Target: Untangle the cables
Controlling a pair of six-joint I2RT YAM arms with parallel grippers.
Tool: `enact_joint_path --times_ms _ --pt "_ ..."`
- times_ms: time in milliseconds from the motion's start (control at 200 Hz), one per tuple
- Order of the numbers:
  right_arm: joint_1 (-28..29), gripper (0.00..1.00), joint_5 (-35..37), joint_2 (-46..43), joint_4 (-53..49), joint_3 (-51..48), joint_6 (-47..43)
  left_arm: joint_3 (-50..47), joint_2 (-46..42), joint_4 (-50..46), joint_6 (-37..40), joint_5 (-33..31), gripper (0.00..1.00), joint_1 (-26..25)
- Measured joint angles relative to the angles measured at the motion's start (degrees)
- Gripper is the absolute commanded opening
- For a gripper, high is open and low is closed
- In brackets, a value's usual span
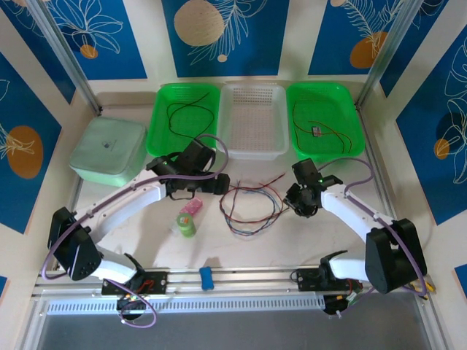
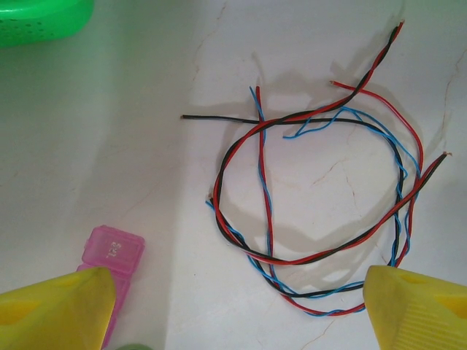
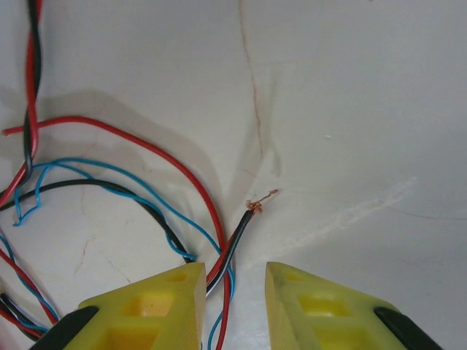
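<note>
Lying in a loose tangled ring on the worktop [image 1: 241, 251], the cables [image 1: 252, 210] are thin red, black and blue strands (some twisted in pairs, one end bared to copper). The left jaws stand wide, holding nothing; the right jaws are narrowed but apart, strands running between them.

This is a robotics lab bench, set up as a closed test cell. The left arm [image 1: 139, 200] and the right arm [image 1: 350, 211], both white, are bolted to a metal rail [image 1: 248, 277] at the near edge of a white table [image 1: 241, 251]. Slanted metal posts [image 1: 66, 55] frame the space, and blue printed panels [image 1: 219, 36] wall it in. Two green baskets [image 1: 184, 142] [image 1: 325, 142] and a white basket [image 1: 254, 146] stand in a neat row at the back beside a pale green box [image 1: 109, 149], with loose cables [image 1: 252, 208] lying on the bare top.
</note>
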Motion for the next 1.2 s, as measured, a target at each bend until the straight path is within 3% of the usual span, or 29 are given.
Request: enact_joint_path --times_ms 215,525,805,1201 --pt "-0.52 0.27 -1.01 1.81 2.51 -1.97 2.99 -0.02 0.04 -0.46 1.55 0.0 0.9 -0.02" --pt "-1.25 0.25 -1.29 3.5 5.27 -2.45 4.31 11.72 0.13 -4.68 5.62 0.42 0.9 1.88" --pt "-1.25 0.2 -1.29 4.11 6.62 -4.46 4.94 7.82 0.31 -2.99 5.38 3.82 0.89 1.92" --pt "-1.11 0.22 -2.08 4.63 6.95 -4.15 5.16 4.55 1.25 -0.87 5.38 4.55 0.89 0.11"
